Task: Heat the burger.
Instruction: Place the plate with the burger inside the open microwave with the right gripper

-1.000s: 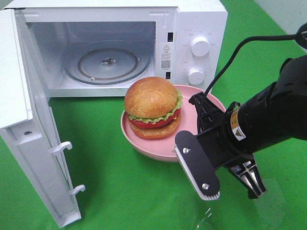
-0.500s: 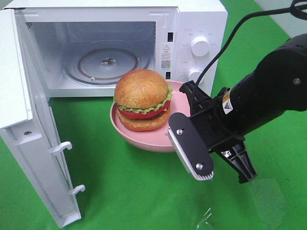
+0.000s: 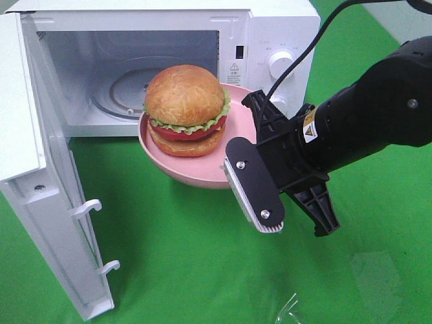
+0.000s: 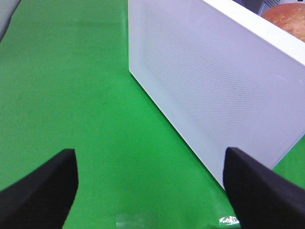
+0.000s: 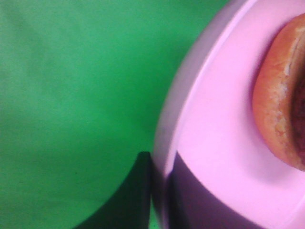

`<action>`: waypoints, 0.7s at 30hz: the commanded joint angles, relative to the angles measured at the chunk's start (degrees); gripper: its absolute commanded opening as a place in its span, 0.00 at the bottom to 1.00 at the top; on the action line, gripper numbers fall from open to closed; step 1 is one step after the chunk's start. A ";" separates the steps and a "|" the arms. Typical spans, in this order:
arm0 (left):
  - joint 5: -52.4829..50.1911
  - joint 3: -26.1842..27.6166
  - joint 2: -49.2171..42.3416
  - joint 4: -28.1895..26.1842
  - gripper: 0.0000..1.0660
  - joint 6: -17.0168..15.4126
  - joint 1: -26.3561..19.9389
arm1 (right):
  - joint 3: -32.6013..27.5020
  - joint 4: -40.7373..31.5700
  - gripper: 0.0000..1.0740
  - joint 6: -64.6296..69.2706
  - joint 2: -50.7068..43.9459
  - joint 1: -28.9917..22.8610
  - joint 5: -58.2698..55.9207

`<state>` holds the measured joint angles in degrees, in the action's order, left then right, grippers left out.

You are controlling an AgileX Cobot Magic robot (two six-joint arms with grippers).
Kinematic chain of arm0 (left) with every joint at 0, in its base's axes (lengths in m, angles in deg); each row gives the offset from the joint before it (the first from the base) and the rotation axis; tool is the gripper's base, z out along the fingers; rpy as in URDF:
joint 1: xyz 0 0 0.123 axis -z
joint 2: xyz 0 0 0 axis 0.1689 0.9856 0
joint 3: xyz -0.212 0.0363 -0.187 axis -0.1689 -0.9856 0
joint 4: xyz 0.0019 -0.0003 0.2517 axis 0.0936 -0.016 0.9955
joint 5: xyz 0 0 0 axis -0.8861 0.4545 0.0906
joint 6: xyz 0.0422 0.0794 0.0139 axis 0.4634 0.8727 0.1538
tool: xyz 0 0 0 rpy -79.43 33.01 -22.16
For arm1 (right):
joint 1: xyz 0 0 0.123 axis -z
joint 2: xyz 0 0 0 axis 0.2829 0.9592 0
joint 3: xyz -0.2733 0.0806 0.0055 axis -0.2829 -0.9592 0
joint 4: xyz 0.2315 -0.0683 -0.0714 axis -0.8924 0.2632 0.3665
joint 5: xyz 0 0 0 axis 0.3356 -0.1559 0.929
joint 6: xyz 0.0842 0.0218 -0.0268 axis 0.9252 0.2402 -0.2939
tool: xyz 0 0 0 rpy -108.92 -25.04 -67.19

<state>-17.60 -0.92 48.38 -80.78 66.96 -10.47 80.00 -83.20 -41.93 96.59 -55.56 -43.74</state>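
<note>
Surface: a bench (image 3: 169, 270) covered in green cloth, seen from above.
Microwave: a white microwave (image 3: 283, 27) is set at the back of the bench, with two dials (image 3: 281, 64) on its right panel.
Door: the door (image 3: 61, 223) is swung wide open to the left. Its pale outer face (image 4: 214, 81) fills much of the left wrist view.
Cavity: a glass turntable (image 3: 121, 94) is seen on the cavity floor, partly hidden behind the burger.
Stray item: a scrap of clear plastic (image 3: 290, 312) lies at the near edge of the bench.
Burger: the burger (image 3: 185, 108) is seated on a pink plate (image 3: 182, 172). In the high view the plate overlaps the cavity's sill at the mouth of the microwave.
Right claw: the right claw (image 3: 248, 108) is clamped on the right rim of the plate, one finger above the rim and one below (image 5: 159, 191). The burger is placed just to the left of it, not touched by it.
Left claw: the left claw (image 4: 150, 200) is held apart with nothing between its fingers, low over the cloth on the outer side of the door. The burger's top is glimpsed beyond the door's edge (image 4: 286, 19), well apart from it.
</note>
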 commanded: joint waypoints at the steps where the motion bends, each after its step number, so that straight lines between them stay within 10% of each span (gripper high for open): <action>1: -0.57 -0.11 -0.23 -0.06 0.72 -0.34 0.00 | 1.03 0.23 0.00 -0.63 1.15 -0.06 4.70; 21: -0.57 -0.11 -0.23 -0.06 0.72 -0.34 0.00 | 11.46 0.23 0.00 -0.46 10.20 -2.41 4.64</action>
<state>-17.60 -0.92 48.38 -80.78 66.96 -10.47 89.11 -83.09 -42.34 106.39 -57.34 -41.91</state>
